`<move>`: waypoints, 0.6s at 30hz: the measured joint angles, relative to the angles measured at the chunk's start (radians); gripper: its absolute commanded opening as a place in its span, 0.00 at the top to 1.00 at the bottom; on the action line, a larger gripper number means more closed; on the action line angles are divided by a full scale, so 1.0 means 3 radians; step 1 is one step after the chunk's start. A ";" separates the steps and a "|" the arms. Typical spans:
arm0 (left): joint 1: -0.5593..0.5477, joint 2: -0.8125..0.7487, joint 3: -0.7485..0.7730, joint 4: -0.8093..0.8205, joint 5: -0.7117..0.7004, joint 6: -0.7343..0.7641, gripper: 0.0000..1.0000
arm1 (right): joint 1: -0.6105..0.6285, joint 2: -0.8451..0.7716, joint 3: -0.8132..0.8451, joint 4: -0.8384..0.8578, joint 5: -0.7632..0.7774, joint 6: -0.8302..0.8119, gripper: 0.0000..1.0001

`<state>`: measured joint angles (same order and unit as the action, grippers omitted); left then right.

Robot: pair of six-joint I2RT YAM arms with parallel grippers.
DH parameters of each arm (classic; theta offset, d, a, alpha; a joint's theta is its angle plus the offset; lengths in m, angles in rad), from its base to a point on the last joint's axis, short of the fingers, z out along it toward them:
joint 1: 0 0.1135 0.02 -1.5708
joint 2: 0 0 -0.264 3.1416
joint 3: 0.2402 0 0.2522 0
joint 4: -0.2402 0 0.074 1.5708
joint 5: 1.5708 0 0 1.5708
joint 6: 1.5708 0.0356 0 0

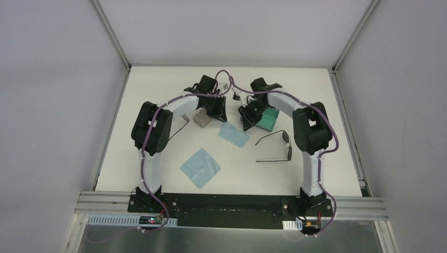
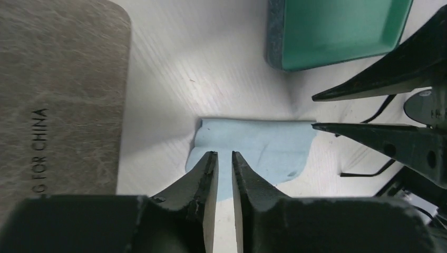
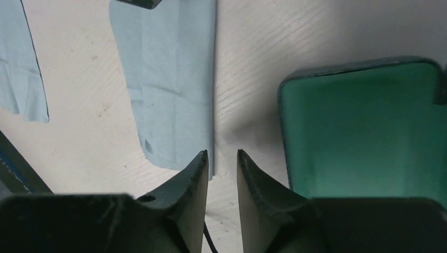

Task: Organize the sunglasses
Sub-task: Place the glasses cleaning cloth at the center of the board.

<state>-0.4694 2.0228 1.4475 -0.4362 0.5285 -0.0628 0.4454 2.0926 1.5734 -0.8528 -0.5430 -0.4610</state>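
On the white table (image 1: 158,89), 1 thin black wire-framed pair of sunglasses (image 1: 286,138) lies loose beside the open teal-lined case (image 1: 269,119), a 2nd seems half hidden by the left arm, and the left gripper (image 2: 224,154) and right gripper (image 3: 221,153) hover slightly parted, empty, so nothing looks packed yet.

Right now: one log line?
left claw: ajar, empty, near blue cloth | right claw: ajar, empty, beside open teal case | sunglasses: loose on table

Far cloth (image 1: 233,134) between closed case (image 1: 201,119), left, and open case (image 1: 268,120), right; sunglasses (image 1: 274,147) right-front; second cloth (image 1: 200,167) nearer, left-front
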 measured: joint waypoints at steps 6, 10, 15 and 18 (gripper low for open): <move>0.0045 -0.0081 -0.0067 -0.0022 -0.0169 0.0106 0.67 | -0.0013 -0.0153 -0.0015 0.0018 0.0163 -0.0023 0.63; 0.0072 -0.0401 -0.0441 -0.0136 -0.0187 0.0280 0.67 | -0.0032 -0.0631 -0.0303 -0.0045 0.0229 -0.0095 0.62; 0.0080 -0.0638 -0.0507 -0.0242 -0.0163 0.0495 0.62 | -0.0041 -0.1409 -0.0587 -0.0121 0.0242 -0.0220 0.62; 0.0078 -0.0600 -0.0429 -0.0252 -0.0192 0.0547 0.61 | -0.0041 -0.1851 -0.0795 -0.0102 0.0240 -0.0270 0.62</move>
<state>-0.4461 1.8427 1.3190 -0.5117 0.4709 0.1013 0.4332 1.5372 1.3350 -0.8833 -0.4709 -0.5419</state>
